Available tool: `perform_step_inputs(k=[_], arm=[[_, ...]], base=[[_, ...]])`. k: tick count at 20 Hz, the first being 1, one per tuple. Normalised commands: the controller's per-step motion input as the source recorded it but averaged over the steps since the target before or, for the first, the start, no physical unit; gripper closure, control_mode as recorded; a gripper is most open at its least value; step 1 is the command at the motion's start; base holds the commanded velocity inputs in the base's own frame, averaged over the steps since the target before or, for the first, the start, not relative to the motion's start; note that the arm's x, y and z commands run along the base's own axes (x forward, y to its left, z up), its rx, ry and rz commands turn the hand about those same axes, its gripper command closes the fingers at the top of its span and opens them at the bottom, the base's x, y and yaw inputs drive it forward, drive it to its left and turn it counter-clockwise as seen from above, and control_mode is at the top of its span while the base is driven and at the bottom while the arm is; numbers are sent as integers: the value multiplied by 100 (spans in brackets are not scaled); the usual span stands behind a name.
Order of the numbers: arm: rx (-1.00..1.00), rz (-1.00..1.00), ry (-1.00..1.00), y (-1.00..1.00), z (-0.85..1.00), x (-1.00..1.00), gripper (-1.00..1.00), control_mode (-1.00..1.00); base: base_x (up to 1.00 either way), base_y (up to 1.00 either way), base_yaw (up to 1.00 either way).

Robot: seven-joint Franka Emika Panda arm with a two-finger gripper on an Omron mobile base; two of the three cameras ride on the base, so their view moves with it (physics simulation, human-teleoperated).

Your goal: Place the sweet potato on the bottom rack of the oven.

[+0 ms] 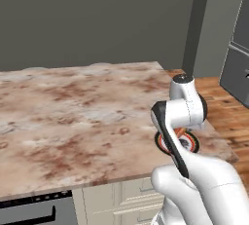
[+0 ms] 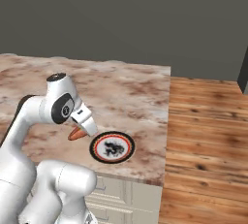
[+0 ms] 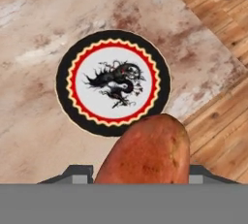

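I have the sweet potato (image 3: 145, 151) in the claw (image 3: 140, 173), whose two fingers are closed on its sides; in the hand view the tuber fills the gap between the dark finger tips and juts forward from them. In the right base view I see the reddish-orange end of the sweet potato (image 2: 76, 133) poking out below the claw (image 2: 82, 127), lifted above the bench (image 2: 131, 92) and just to the left of the plate (image 2: 112, 147).

The plate (image 3: 113, 82) sits flat on the marbled bench (image 3: 38, 48) near its front corner, and it carries nothing. It has a black rim, a red scalloped ring and a white centre with a dark dragon figure. From the hand view it lies just beyond the tip of the sweet potato, with the bench edge and the wooden floor (image 3: 218, 121) off to one side.

In the left base view the arm's wrist covers part of the plate (image 1: 187, 142), and I cannot make out the tuber there. Below the bench edge at the lower left I see a black appliance front (image 1: 36, 212) with a dark handle, beside pale cabinet drawers (image 1: 131, 197)
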Motion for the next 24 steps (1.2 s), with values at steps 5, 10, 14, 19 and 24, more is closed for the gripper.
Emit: perform_step_inputs(k=[5,10,14,19,24], arm=[[3,0,-4,0,0,-18,100,-100],[0,0,0,0,0,0,100,-100],[0,0,0,-1,0,-8,100,100],[0,0,0,0,0,0,100,100],[0,0,0,0,0,0,100,100]], base=[[0,0,0],[0,0,0],[-4,-22,-1],[-25,-91,0],[-17,-100,-2]])
